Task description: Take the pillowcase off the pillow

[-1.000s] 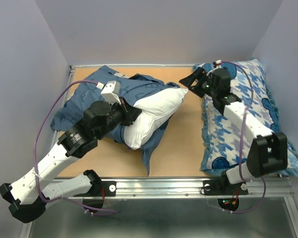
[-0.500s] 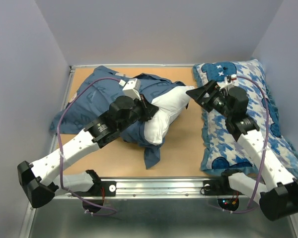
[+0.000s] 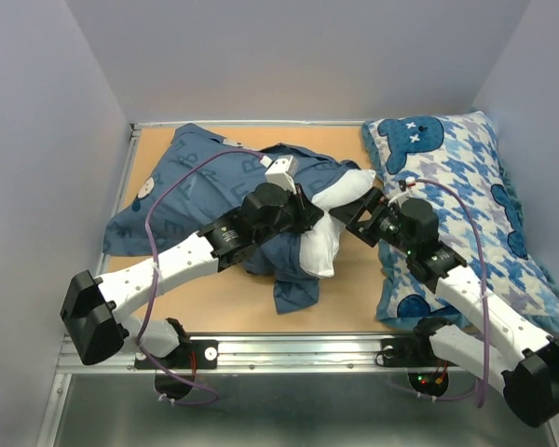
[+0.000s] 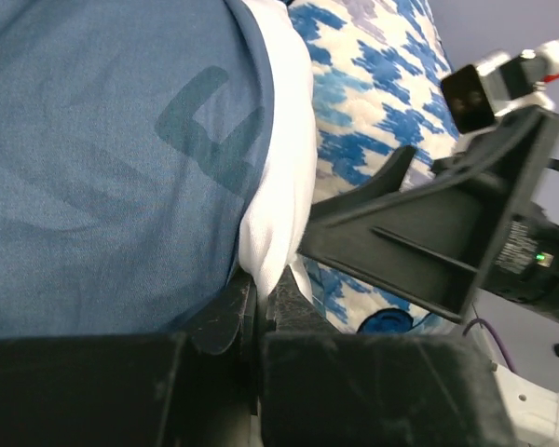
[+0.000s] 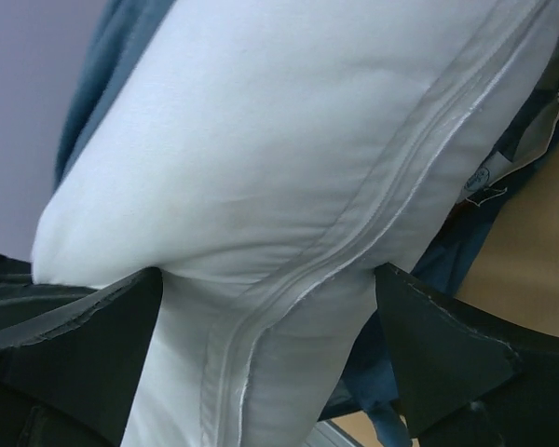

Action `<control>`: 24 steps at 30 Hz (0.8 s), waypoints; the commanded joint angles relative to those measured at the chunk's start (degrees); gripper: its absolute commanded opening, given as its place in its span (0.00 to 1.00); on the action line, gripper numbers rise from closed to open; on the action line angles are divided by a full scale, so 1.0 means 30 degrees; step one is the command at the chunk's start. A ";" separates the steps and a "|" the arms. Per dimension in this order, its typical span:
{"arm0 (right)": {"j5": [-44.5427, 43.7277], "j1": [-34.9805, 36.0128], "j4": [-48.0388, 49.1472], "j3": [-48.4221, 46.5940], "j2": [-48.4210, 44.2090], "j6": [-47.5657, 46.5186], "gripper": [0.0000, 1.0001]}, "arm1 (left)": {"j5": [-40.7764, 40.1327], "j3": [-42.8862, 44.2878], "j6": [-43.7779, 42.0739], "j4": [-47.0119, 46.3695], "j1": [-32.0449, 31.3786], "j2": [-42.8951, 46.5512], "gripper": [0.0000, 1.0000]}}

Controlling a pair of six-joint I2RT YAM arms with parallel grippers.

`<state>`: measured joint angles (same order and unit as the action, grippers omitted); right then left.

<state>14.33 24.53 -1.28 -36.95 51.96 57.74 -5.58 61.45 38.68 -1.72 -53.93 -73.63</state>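
The slate-blue pillowcase (image 3: 191,186) lies rumpled at the left of the table and covers most of the white pillow (image 3: 347,191), whose bare end pokes out to the right. My left gripper (image 3: 307,212) sits at the case's opening. In the left wrist view it (image 4: 261,287) is shut on a fold of the pillow's white fabric (image 4: 284,186), with the pillowcase (image 4: 102,158) lying against its left finger. My right gripper (image 3: 356,220) is open. In the right wrist view its fingers (image 5: 447,358) straddle the pillow's seamed end (image 5: 261,186).
A blue-and-white houndstooth pillow (image 3: 466,186) with cartoon heads fills the table's right side, under my right arm. The table's metal rail (image 3: 298,352) runs along the near edge. Purple walls close in the back and sides.
My left gripper has carried the pillow end right, toward the centre. My right gripper has swung from above the houndstooth pillow toward the table's near edge, and now straddles the white pillow's end.
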 commanded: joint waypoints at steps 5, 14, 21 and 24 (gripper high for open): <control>-0.1523 0.0494 0.8266 0.5044 0.1017 0.2810 1.00 | 0.1157 -0.0121 0.1316 -0.4435 -0.1035 -0.0242 0.00; -0.2109 0.0845 1.4283 0.6052 0.3390 0.3930 0.89 | 0.2388 0.1048 0.1434 -0.5229 -0.3085 -0.2293 0.00; -0.2517 0.0904 1.1273 0.3883 0.2139 0.2732 0.00 | 0.2188 0.2129 0.0442 -0.4707 -0.3409 -0.2617 0.00; -0.3718 0.0933 0.8403 0.3383 0.0730 0.1708 0.01 | 0.0639 0.2630 -0.0465 -0.3738 -0.3409 -0.2354 0.00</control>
<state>7.77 26.00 29.04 -20.05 58.83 66.94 -9.37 62.22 38.57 -4.36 -59.46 -83.40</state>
